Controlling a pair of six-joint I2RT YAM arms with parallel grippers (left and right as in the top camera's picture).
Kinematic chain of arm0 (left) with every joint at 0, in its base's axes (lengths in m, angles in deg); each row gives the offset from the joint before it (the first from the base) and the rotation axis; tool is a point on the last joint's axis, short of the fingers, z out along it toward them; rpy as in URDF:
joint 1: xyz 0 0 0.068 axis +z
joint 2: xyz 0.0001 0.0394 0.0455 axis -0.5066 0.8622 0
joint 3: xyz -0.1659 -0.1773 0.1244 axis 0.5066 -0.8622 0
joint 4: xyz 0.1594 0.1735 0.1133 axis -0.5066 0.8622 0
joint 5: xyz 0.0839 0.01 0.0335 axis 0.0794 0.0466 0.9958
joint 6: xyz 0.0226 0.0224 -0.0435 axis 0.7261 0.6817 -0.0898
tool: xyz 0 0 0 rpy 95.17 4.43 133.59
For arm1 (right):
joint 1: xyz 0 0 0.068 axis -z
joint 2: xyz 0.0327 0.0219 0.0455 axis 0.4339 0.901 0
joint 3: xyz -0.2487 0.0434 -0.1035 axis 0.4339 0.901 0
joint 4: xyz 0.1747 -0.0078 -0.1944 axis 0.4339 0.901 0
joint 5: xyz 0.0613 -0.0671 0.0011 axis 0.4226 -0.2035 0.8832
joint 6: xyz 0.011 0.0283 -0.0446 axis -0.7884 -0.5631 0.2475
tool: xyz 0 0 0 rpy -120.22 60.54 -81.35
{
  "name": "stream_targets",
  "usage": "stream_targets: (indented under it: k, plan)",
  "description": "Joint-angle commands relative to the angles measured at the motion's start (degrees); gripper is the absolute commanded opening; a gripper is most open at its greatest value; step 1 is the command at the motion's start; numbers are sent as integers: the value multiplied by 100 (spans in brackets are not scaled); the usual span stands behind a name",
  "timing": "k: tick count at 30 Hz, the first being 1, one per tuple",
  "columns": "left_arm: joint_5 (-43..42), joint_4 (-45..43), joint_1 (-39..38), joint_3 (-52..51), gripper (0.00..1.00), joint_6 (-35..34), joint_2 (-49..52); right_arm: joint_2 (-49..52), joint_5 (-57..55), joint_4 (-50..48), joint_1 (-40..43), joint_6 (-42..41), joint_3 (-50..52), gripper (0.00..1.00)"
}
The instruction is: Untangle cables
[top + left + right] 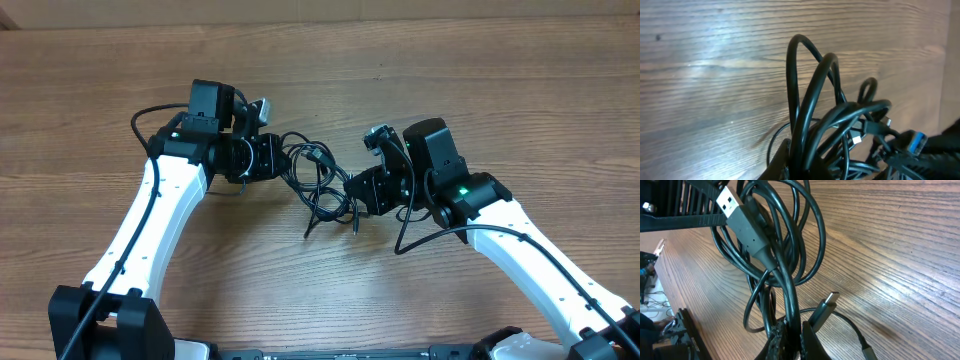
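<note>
Cables [785, 280] run down into the right gripper [792, 342], whose jaws are pinched together on a strand. Both wrist views show the grey plug [742, 217] with its bare metal end. The left wrist view shows loops rising from the left gripper [790, 162], likewise clamped on the cables, and a blue-tongued plug [914, 142]. Overhead, the bundle sits between the two grippers, mid-table [500, 90], with open wood all round and the far edge well apart.
</note>
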State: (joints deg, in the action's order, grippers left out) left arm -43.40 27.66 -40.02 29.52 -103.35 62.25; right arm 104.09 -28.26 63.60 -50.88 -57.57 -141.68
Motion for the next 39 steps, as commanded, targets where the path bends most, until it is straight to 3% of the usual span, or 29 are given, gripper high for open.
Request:
stream_targets:
  k: [1,4,9,20,29,39]
  plan:
    - [1154,-2,131,138,4,-872,-90,13,-44,116,11,26,-92,4]
    - [1445,83,131,138,4,-1495,-90,13,-46,114,13,26,-92,4]
    - [1462,81,131,138,4,-1893,-90,13,-46,114,13,26,-92,4]
    - [1460,83,129,138,4,-1895,-87,13,-87,116,13,26,-92,6]
    - [1460,83,129,138,4,-1875,-87,13,-87,116,13,26,-92,33]
    - [1305,125,129,138,4,-1626,-87,13,-87,116,11,26,-92,38]
